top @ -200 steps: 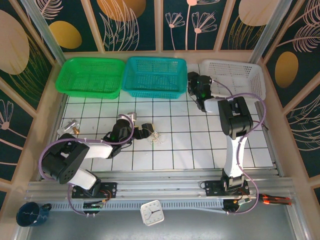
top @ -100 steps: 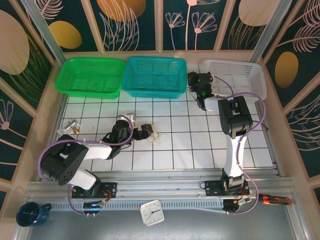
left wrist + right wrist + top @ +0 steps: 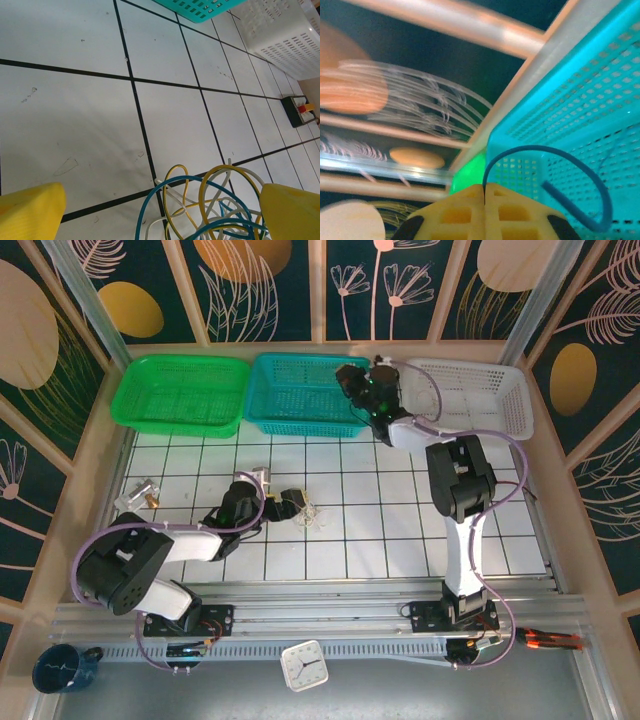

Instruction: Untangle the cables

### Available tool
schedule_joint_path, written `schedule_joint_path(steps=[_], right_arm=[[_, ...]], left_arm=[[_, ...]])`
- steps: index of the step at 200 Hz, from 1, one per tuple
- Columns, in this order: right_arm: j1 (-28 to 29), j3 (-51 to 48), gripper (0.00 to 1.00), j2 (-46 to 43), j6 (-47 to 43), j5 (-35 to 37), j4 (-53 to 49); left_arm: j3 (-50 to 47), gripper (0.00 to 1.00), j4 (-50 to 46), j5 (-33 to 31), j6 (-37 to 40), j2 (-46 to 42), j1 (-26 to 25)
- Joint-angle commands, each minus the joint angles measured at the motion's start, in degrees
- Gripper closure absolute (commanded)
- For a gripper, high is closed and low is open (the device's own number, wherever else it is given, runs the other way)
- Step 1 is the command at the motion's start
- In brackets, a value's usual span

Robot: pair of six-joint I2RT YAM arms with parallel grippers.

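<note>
The cables (image 3: pixel 312 512) lie in a small tangle on the tiled floor, mid-left. In the left wrist view they are yellow, blue and white loops (image 3: pixel 210 200) low in the frame. My left gripper (image 3: pixel 291 502) sits just left of the tangle. It is open (image 3: pixel 160 220), and the loops rise between its yellow fingers (image 3: pixel 30 212) without touching them. My right gripper (image 3: pixel 349 379) hangs over the teal basket (image 3: pixel 300 392). It is shut (image 3: pixel 484 188) on a single blue wire (image 3: pixel 535 147), which arcs out over the basket's mesh (image 3: pixel 580 100).
A green basket (image 3: pixel 180 390) stands at the back left and a white basket (image 3: pixel 480 390) at the back right. A small black box with a red lead (image 3: pixel 299 109) lies on the tiles to the right. A small metallic object (image 3: pixel 140 492) rests near the left wall.
My right gripper has swung left, from beside the white basket to over the teal basket. The left gripper and the tangle have hardly moved.
</note>
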Motion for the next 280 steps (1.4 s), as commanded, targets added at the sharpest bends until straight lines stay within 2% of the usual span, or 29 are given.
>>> schedule_joint_path(steps=[1, 14, 36, 67, 87, 144, 172, 202, 238, 280], right_arm=[[1.67, 7.69, 0.59, 1.28, -10.77, -4.12, -13.93], [2.11, 10.39, 0.40, 1.32, -14.15, -4.45, -20.09], [2.15, 10.96, 0.31, -0.60, -17.00, -3.43, -25.95], [2.34, 9.94, 0.30, -4.84, -21.10, -1.52, -31.36], [3.08, 5.60, 0.31, -9.64, -23.25, -1.28, -31.45], [8.03, -17.38, 0.33, -25.71, -26.62, -1.43, -27.13], [14.82, -27.85, 0.32, -31.18, -31.57, -0.12, -24.50], [21.33, -37.22, 0.30, -33.39, -37.17, 3.09, -22.26], [24.37, -45.66, 0.31, -35.37, -37.95, 3.59, -15.29], [27.12, -46.86, 0.34, -33.98, -38.92, 4.09, -12.90]], left_arm=[[-0.58, 0.01, 2.30, 0.01, -0.78, -1.43, 0.19], [-0.78, 0.01, 2.10, 0.07, -0.48, -1.60, 0.12], [-0.33, 0.01, 0.82, 0.05, -0.27, -1.98, 0.18], [1.16, 0.01, -4.44, -1.88, -1.18, -2.42, 0.13], [1.15, 0.01, -6.23, -2.86, -2.12, -3.19, 0.16], [7.37, 0.01, -20.60, -3.42, -2.95, -1.11, 0.18], [9.86, 0.01, -25.81, -2.03, -3.18, -0.95, 0.12], [11.35, 0.01, -28.67, -1.64, -2.71, -1.01, 0.16], [12.29, 0.01, -30.12, -1.59, -1.87, -0.90, 0.16], [13.14, 0.01, -31.16, -1.54, -1.01, -0.78, 0.19]])
